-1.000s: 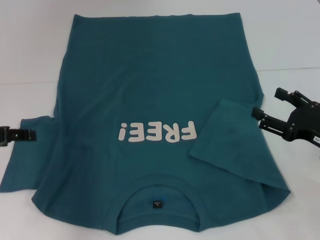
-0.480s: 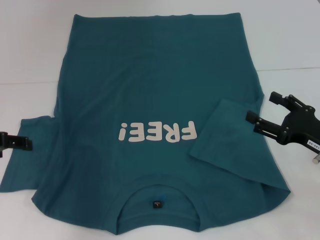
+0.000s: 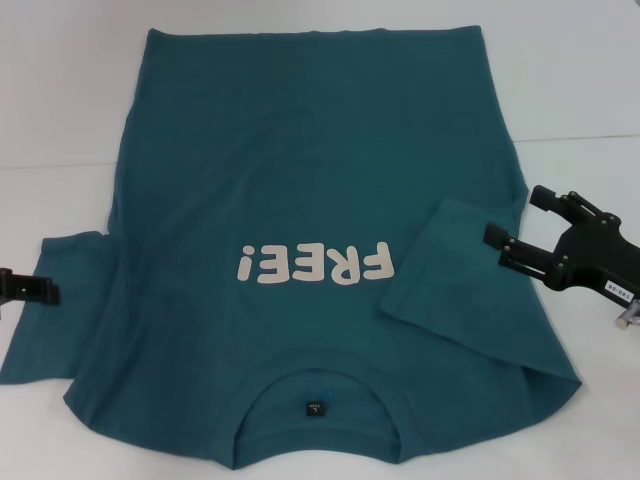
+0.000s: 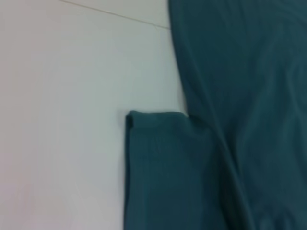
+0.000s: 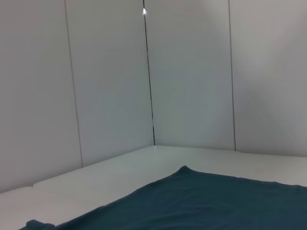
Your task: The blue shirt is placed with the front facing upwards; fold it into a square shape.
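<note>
The right gripper (image 3: 512, 222) hangs wide open, empty, over the folded right sleeve of the blue shirt (image 3: 300, 180). The left gripper (image 3: 35, 290) sits at the left sleeve, its spread unclear. White table (image 3: 60, 90), pale panelled walls (image 5: 110, 81).

White table (image 3: 60, 90), blue shirt (image 3: 310, 150) spread flat

Blue shirt (image 5: 201, 203) lying flat on a white table (image 5: 120, 177), one pointed corner of the cloth sticking up toward the back, pale wall panels (image 5: 192, 72) behind, a thin dark line running down between two panels
</note>
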You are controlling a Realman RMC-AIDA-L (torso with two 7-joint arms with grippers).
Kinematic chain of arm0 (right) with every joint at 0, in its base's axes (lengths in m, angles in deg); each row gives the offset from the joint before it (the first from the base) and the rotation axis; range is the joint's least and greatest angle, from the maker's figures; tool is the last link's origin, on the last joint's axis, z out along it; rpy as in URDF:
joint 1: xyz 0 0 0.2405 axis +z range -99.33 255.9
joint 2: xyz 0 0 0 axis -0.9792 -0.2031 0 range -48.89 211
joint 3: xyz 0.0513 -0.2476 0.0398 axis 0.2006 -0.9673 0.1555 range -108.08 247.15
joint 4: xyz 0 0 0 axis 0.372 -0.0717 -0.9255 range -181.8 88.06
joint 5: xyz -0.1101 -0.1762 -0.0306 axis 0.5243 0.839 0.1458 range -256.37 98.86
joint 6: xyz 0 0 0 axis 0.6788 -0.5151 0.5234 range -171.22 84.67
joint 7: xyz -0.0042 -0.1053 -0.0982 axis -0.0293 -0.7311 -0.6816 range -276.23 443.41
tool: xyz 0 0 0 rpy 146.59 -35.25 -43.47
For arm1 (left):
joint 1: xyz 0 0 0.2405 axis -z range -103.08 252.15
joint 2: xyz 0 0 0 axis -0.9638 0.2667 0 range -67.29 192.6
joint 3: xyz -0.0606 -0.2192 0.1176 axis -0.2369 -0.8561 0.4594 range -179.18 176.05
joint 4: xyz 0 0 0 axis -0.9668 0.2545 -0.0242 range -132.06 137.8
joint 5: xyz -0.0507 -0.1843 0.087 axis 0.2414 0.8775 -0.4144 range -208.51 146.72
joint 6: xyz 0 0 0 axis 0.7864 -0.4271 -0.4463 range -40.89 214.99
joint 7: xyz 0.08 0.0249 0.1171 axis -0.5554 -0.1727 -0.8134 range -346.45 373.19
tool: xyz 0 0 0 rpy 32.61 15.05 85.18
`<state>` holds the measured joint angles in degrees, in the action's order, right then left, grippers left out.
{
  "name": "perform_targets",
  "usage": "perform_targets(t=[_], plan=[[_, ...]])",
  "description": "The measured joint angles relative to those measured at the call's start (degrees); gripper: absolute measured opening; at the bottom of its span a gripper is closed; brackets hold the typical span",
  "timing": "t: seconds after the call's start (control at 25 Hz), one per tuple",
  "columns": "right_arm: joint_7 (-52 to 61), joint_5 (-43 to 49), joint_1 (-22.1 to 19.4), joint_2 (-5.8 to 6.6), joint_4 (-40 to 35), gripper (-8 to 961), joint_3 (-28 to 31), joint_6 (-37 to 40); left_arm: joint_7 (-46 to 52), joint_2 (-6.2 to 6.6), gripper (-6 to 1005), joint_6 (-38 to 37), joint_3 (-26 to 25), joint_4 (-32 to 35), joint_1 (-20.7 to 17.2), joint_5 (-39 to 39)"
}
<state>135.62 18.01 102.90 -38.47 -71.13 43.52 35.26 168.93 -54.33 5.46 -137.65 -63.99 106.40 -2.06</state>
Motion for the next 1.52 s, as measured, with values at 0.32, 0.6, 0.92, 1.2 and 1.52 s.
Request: perform_targets(t=[0.32,0.6,0.92,1.2,1.52], plan=[[-0.09,0.00,0.17,0.00,1.07,946,0.00,-0.30,-0.33,1.33,874,2.90,0.48,6.36,1.90,-1.25],[-0.09,0.00,0.17,0.00,1.26,946,0.07,-0.34,-0.43,1.38,874,3.48,0.65,8.63,2.62,-2.04],[-0.09,0.00,0.26,0.00,1.31,946,0.09,-0.34,-0.74,1.41,874,3.61,0.64,9.25,2.77,-2.55],[-0.09,0.00,0.26,0.00,1.44,946,0.09,-0.32,-5.35,1.71,874,3.67,0.24,11.08,2.74,-2.40],[-0.09,0.00,0.58,0.00,2.10,946,0.09,-0.69,-17.28,7.07,875,2.28,-11.11,23.17,4.81,3.32]])
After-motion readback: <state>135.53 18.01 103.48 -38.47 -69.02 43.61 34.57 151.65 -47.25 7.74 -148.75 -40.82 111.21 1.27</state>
